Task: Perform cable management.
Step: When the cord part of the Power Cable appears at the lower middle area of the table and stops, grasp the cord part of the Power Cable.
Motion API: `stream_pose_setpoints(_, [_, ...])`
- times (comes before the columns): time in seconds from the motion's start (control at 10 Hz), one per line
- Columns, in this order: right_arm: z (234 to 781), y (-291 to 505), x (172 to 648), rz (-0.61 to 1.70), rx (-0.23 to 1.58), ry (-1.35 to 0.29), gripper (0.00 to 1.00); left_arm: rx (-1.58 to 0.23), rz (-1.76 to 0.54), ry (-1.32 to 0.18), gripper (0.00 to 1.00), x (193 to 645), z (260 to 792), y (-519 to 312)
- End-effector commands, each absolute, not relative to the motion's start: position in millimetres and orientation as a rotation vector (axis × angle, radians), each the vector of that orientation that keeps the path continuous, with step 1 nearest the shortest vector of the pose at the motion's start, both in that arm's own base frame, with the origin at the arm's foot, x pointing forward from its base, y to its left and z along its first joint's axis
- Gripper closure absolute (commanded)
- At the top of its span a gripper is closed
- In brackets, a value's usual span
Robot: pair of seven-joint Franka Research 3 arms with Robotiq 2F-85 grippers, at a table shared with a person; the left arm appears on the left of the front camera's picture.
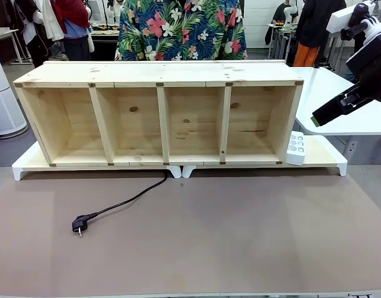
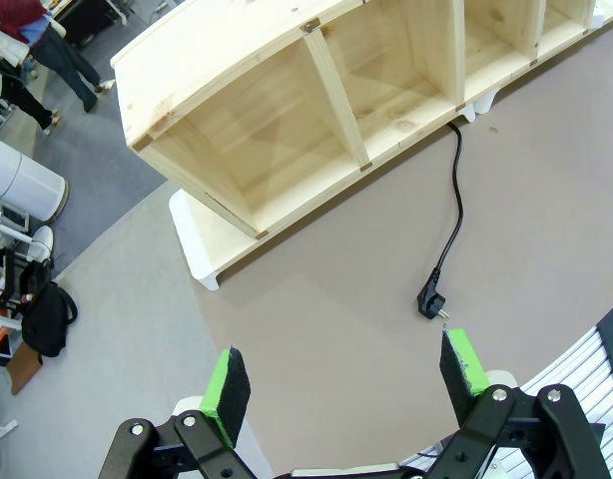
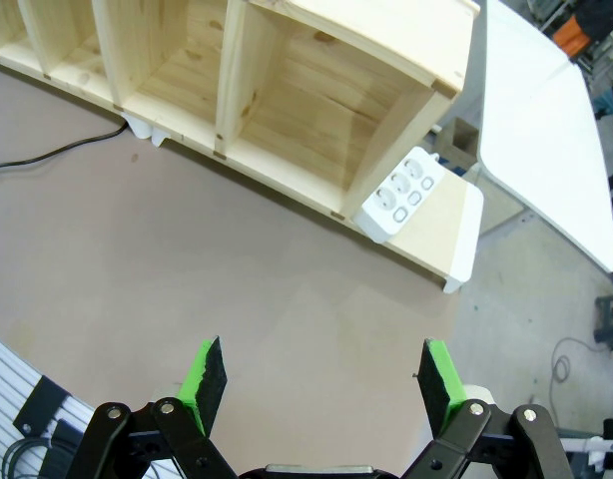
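Fingers on my left gripper (image 2: 343, 377) and right gripper (image 3: 321, 374) spread wide, empty; thin glossy black cable (image 2: 459, 190) snakes over matte brown mat (image 1: 240, 236) below boxy pine shelf (image 1: 159, 74).

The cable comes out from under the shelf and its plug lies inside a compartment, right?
Not quite. The cable does come out from under the shelf, but its plug lies on the mat in front, as the front view shows.

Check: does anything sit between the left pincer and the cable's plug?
Nothing visible does. The left pincer hangs open above the bare brown mat. The cable ends in its plug, which lies free on that mat, clear of the wooden shelf.
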State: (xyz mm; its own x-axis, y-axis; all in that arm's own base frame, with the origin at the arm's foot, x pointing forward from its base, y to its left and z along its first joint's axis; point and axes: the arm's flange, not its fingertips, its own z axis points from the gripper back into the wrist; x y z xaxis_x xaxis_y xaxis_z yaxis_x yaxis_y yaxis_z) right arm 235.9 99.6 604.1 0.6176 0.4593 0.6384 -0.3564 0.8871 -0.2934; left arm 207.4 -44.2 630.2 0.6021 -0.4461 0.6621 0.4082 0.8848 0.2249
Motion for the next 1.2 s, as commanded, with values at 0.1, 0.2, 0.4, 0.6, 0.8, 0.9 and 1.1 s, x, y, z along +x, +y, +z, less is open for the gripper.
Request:
stream_pose_setpoints(0.1, [604.1, 99.9, 235.5, 0.471, -0.144, -0.773, 0.00, 0.051, -0.488, -0.785, 0.00, 206.1, 631.0, -44.1])
stream_pose_setpoints(0.2, [604.1, 99.9, 235.5, 0.471, -0.144, -0.773, 0.00, 0.051, -0.488, -0.785, 0.00, 206.1, 631.0, -44.1])
stream_pose_setpoints(0.4, [604.1, 99.9, 235.5, 0.471, -0.144, -0.773, 0.00, 0.051, -0.488, -0.785, 0.00, 206.1, 631.0, -44.1])
stream_pose_setpoints(0.6, [604.1, 99.9, 235.5, 0.471, -0.144, -0.773, 0.00, 0.051, -0.488, -0.785, 0.00, 206.1, 631.0, -44.1])
stream_pose_setpoints(0.8, [604.1, 99.9, 235.5, 0.471, -0.144, -0.773, 0.00, 0.051, -0.488, -0.785, 0.00, 206.1, 631.0, -44.1])
stream_pose_setpoints(0.9, [604.1, 99.9, 235.5, 0.471, -0.144, -0.773, 0.00, 0.051, -0.488, -0.785, 0.00, 206.1, 631.0, -44.1])
stream_pose_setpoints(1.1, [604.1, 99.9, 235.5, 0.471, -0.144, -0.773, 0.00, 0.051, -0.488, -0.785, 0.00, 206.1, 631.0, -44.1])
